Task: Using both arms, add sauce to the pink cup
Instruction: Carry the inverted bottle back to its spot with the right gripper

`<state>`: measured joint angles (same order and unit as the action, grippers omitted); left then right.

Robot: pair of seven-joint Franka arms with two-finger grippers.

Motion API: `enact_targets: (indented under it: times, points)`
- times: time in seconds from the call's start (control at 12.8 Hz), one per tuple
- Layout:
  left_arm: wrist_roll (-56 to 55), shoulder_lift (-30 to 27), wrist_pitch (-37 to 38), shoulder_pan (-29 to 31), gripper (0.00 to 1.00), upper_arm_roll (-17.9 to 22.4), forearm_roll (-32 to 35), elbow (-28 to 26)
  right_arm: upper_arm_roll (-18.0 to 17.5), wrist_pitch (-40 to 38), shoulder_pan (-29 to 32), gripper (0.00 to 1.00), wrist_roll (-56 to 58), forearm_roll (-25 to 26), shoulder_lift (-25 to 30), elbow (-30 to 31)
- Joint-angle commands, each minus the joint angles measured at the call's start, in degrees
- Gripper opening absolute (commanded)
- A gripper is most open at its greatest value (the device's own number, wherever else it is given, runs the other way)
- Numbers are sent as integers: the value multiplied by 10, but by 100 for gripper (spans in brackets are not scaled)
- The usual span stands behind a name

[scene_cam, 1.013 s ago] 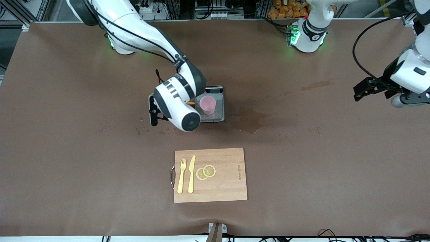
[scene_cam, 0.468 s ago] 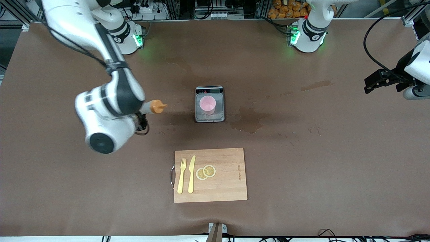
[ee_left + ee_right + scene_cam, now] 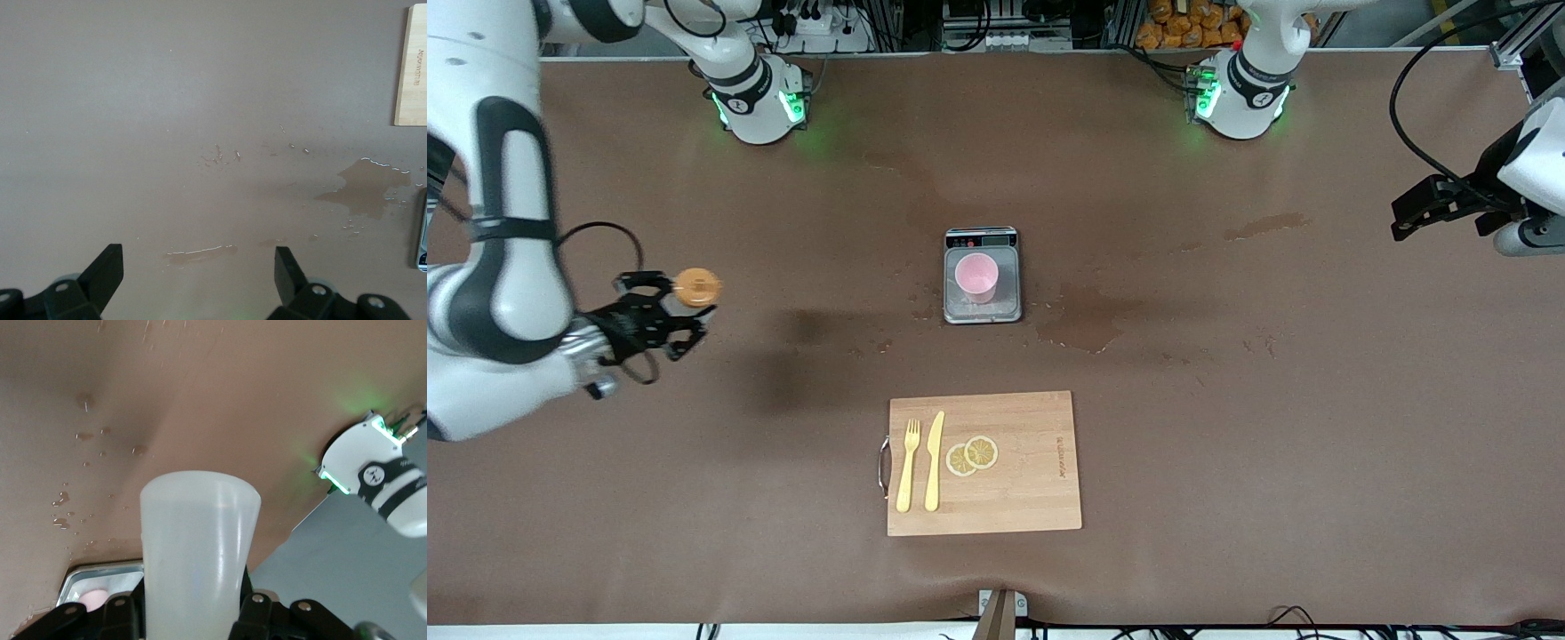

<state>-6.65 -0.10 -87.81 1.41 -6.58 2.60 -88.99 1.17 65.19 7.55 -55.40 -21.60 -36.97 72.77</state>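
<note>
Between the jaws of the right gripper (image 3: 660,313) sits the translucent whitish squeeze bottle with orange cap (image 3: 696,287), well apart from the pale pink plastic cup (image 3: 976,276), while the waiting left gripper (image 3: 1421,208) hangs wide open.

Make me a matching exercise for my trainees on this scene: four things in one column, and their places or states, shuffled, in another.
Things:
1. pink cup
2. sauce bottle
3. left claw
4. lemon slices

Places or states:
A. on the cutting board
B. open, holding nothing
C. on the scale
D. gripped in the right claw, up in the air

Pairs: 1-C, 2-D, 3-B, 4-A
</note>
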Motion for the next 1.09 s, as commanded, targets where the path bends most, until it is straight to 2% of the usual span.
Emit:
enact_targets:
  times: [0.0,0.16,0.39,0.62,1.01]
  points:
    - [10,-18,4,-2,100,3,-9,-15,-12,-9,46,48,71,-20,-9,8]
    - [10,-17,4,-4,100,3,-3,-14,-13,-9,86,48,126,-32,-29,8]
    - [9,-17,4,-4,100,3,-2,-15,-12,-8,152,48,243,-70,-90,9]
    - [9,-18,6,-4,100,3,-1,-15,-12,4,171,50,311,-69,-147,8]
    - [9,-18,6,-4,100,2,-1,-21,-12,22,176,52,335,-87,-180,8]
